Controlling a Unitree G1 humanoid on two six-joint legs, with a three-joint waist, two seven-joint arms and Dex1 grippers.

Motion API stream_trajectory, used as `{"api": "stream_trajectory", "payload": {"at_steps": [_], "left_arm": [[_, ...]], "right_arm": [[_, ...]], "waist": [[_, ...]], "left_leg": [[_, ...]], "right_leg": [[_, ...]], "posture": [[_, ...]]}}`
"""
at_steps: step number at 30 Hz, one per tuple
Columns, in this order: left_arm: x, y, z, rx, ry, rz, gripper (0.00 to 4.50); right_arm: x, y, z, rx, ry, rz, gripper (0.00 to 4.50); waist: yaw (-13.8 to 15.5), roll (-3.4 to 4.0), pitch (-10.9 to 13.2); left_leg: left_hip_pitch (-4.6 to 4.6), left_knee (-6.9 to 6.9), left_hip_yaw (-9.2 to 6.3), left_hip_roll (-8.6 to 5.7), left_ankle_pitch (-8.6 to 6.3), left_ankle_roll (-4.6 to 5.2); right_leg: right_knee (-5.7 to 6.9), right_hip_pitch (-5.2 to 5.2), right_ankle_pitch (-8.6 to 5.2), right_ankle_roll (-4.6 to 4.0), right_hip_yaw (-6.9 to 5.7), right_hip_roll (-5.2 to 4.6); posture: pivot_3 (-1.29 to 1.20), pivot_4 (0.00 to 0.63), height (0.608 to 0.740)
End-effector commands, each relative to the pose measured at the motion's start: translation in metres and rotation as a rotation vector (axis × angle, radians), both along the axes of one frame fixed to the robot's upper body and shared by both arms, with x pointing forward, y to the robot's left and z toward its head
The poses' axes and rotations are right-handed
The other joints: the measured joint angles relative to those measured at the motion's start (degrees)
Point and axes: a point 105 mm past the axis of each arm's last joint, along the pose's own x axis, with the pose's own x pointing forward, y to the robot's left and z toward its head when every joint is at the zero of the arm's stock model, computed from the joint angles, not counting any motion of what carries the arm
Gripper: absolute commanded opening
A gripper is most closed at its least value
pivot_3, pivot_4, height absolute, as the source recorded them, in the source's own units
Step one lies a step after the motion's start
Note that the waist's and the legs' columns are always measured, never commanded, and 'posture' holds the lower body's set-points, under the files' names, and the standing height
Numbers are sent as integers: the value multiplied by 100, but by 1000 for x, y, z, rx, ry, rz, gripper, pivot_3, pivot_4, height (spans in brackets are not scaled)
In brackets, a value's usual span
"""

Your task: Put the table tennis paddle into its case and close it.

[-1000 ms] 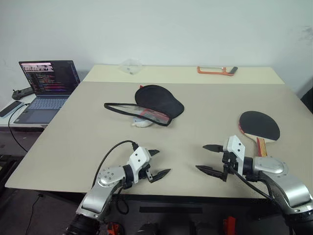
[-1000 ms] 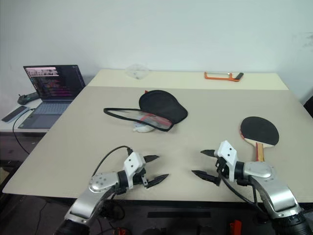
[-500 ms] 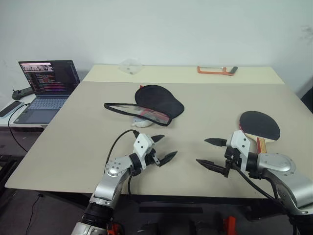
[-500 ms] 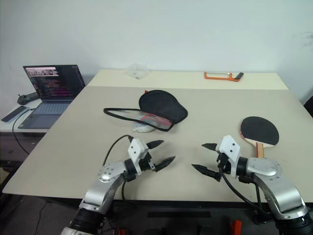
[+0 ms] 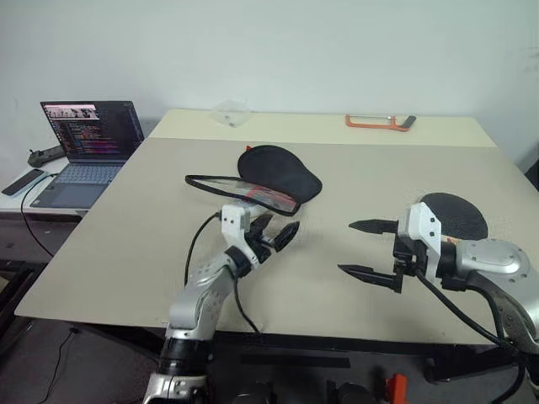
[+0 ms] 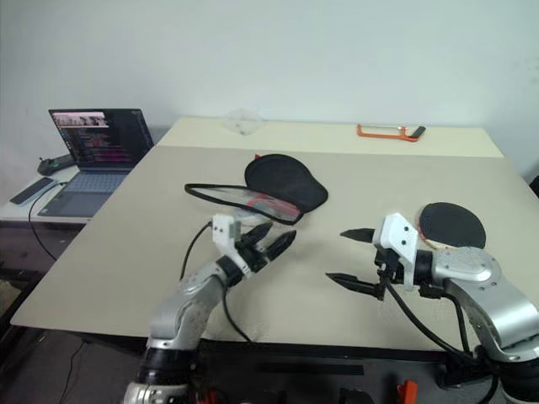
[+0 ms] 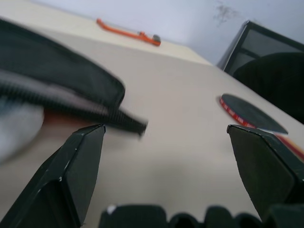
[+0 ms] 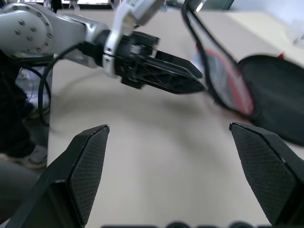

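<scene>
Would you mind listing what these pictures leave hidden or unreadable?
- Table tennis paddle: in the eye views the right gripper and its arm cover the handle.
- Case: its inside is hidden under the open flap; blurred in the left wrist view.
- Laptop: screen text too small.
- Orange tool: too small to identify.

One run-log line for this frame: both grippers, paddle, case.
left gripper: open, empty, near case rim | right gripper: open, empty | table tennis paddle: on table, by right arm | case: unzipped, empty of paddle
</scene>
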Motion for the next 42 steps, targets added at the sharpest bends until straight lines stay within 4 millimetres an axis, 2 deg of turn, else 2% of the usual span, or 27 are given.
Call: {"api": "stream_trajectory", "payload": {"at_steps": [1, 6, 14, 17, 26, 28, 31, 35, 42], "left_arm": [[10, -3, 8, -17, -13, 13, 4500], [21, 2, 10, -83, 45, 69, 4500], [22, -3, 5, -138, 108, 104, 4500], [27, 3, 3, -153, 125, 156, 3922], [43, 26, 6, -170, 109, 295, 546], [44, 27, 7, -172, 102, 289, 6], [41, 20, 10, -160, 91, 203, 6], [20, -2, 7, -158, 153, -56, 6], [-9, -6, 8, -232, 287, -324, 6]], "right_arm": [[-1, 5, 13, 22, -65, 15, 4463], [1, 0, 13, 17, -70, -2, 4463], [1, -5, 10, 17, -71, -26, 4463], [2, -6, 11, 14, -76, -30, 4500], [5, -11, 15, 13, -98, -57, 4500], [5, -12, 16, 14, -100, -63, 4500], [4, -13, 17, 14, -102, -68, 4500], [4, -16, 21, 12, -105, -76, 4500], [1, -19, 24, 8, -102, -88, 4500]], "waist": [[0, 0, 0], [15, -5, 3], [31, -5, 3], [24, -6, 3], [31, -7, 4], [30, -7, 4], [29, -7, 4], [22, -7, 4], [-3, -7, 4]], "left_leg": [[-1, 0, 3, 0, 0, 0], [-4, 1, 2, -2, 0, 0], [-4, 2, 2, -3, 0, 0], [-4, 2, 3, -2, 0, 0], [-4, 2, 3, -2, 0, -1], [-4, 2, 3, -2, 0, -1], [-4, 2, 4, -2, 0, -1], [-4, 2, 4, -3, 0, -1], [-3, 1, 2, -1, 0, 0]], "right_leg": [[-1, -2, 0, 0, 2, 0], [-6, -2, 0, 1, 1, -2], [-5, -2, 0, 1, 1, -2], [-4, -2, 0, 1, 2, -2], [-3, -2, 0, 1, 1, -2], [-4, -2, 0, 1, 1, -2], [-4, -2, 0, 1, 2, -2], [-3, -3, 0, 1, 0, -1], [-2, -3, 0, 1, 0, 0]], "posture": [[0, 150, 740], [0, 150, 740], [0, 150, 740], [0, 150, 740], [0, 150, 740], [0, 150, 740], [0, 150, 740], [0, 150, 740], [0, 150, 740]]}}
